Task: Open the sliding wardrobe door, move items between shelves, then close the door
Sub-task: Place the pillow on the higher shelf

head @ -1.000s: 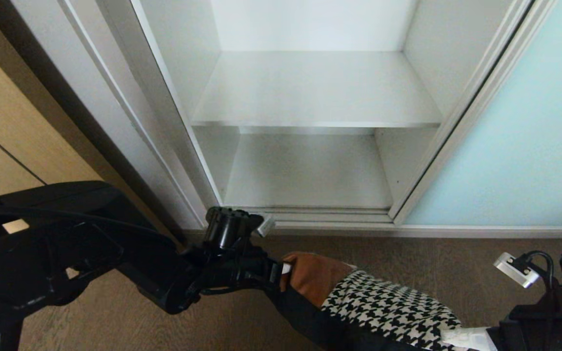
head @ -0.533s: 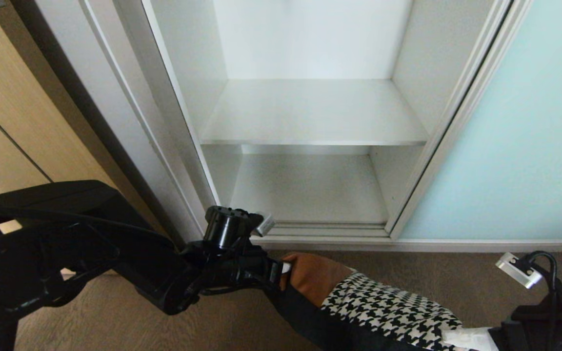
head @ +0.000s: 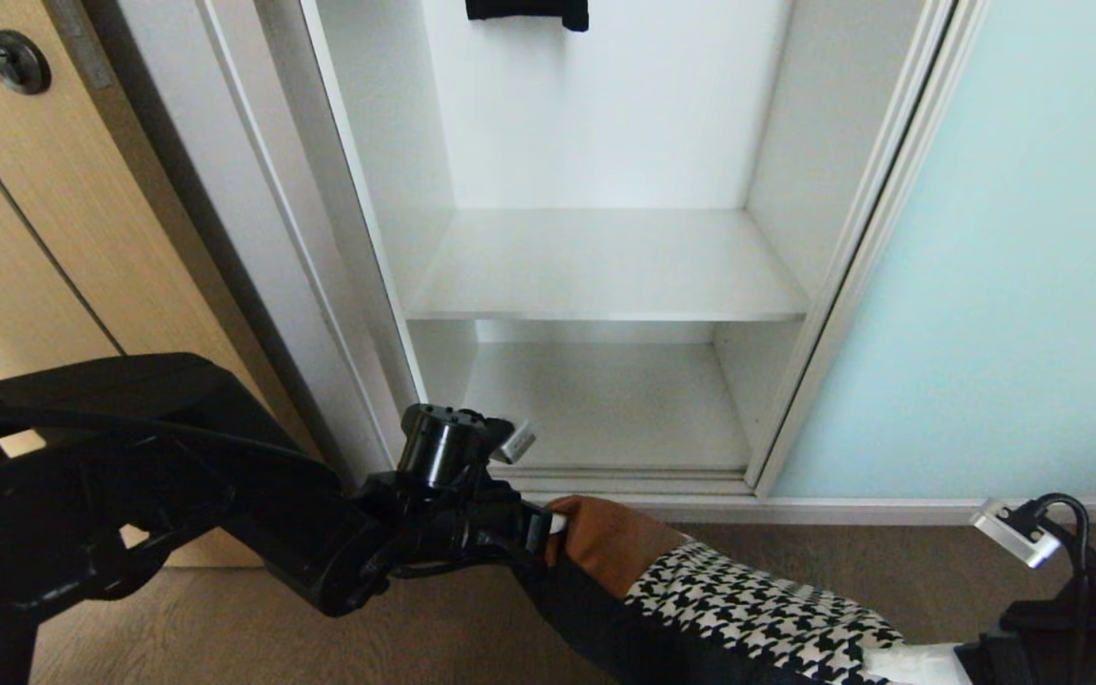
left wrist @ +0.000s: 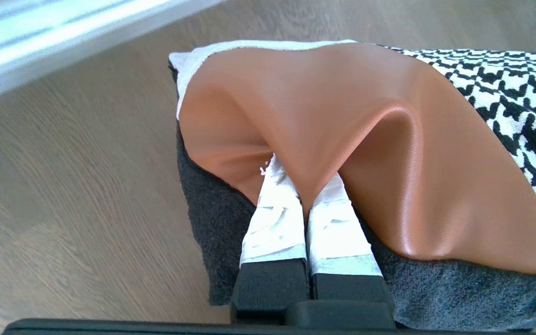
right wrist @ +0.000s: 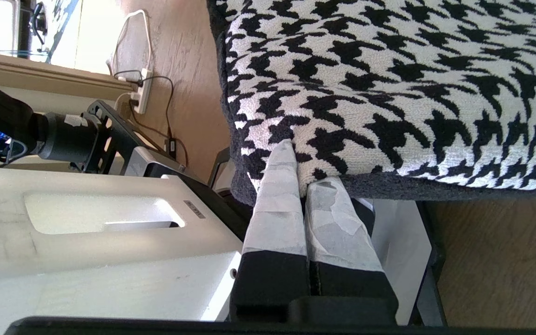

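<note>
The item, a flat cushion-like bag (head: 700,580) of tan leather and houndstooth fabric, hangs above the floor in front of the wardrobe. My left gripper (head: 553,523) is shut on a pinched fold of the leather end (left wrist: 303,174). At the other end, my right gripper (head: 919,661) is shut on the houndstooth edge (right wrist: 303,167). The sliding wardrobe door (head: 986,285), frosted pale blue-green, stands slid to the right. The opening shows two bare white shelves, an upper one (head: 605,266) and a lower one (head: 605,404).
A light wood door (head: 34,238) with a dark round lock (head: 15,60) stands left of the wardrobe frame (head: 253,238). Something black (head: 529,11) hangs at the top of the opening. Wood floor (head: 225,618) lies below. My white base (right wrist: 86,232) and a power strip (right wrist: 140,93) lie behind.
The head view has changed: the wardrobe and its shelves sit lower in the picture and the black hanging thing has come into sight. Both grippers keep hold of the bag.
</note>
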Controlling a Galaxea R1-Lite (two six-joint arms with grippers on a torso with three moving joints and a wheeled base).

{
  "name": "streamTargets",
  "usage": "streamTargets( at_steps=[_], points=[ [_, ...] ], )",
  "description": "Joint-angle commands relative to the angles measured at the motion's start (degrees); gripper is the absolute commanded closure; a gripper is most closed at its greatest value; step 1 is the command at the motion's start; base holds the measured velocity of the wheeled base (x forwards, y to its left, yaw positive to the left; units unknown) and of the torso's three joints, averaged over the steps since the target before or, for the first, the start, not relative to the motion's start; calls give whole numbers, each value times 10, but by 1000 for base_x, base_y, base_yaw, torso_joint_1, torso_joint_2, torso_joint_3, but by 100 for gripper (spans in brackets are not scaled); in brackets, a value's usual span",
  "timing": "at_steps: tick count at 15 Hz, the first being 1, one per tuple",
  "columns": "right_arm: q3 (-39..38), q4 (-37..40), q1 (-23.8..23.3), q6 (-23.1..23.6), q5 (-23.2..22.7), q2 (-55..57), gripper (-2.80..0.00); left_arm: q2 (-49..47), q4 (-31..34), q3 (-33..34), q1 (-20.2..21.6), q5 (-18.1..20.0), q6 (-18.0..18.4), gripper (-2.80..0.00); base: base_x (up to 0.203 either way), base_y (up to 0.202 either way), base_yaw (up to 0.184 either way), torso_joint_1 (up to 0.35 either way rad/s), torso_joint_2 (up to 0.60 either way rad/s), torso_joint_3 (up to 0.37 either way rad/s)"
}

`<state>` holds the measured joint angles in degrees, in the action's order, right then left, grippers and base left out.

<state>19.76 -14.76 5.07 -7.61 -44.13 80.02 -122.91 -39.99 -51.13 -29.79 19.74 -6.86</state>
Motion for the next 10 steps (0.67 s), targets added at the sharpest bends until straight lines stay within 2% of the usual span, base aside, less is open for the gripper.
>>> streamTargets(
  at_steps=[1,5,10],
  points=[
    [0,-1,0,0,-3,0,0,1,-3,1,0,1,-1,0,0,0,0,2,0,202],
    [-3,-2,0,0,-3,0,0,2,-4,-3,0,0,-1,0,0,0,0,6,-1,209],
    [-3,-3,0,0,-3,0,0,-14,-42,5,0,-5,-2,0,0,0,0,3,4,205]
  ],
)
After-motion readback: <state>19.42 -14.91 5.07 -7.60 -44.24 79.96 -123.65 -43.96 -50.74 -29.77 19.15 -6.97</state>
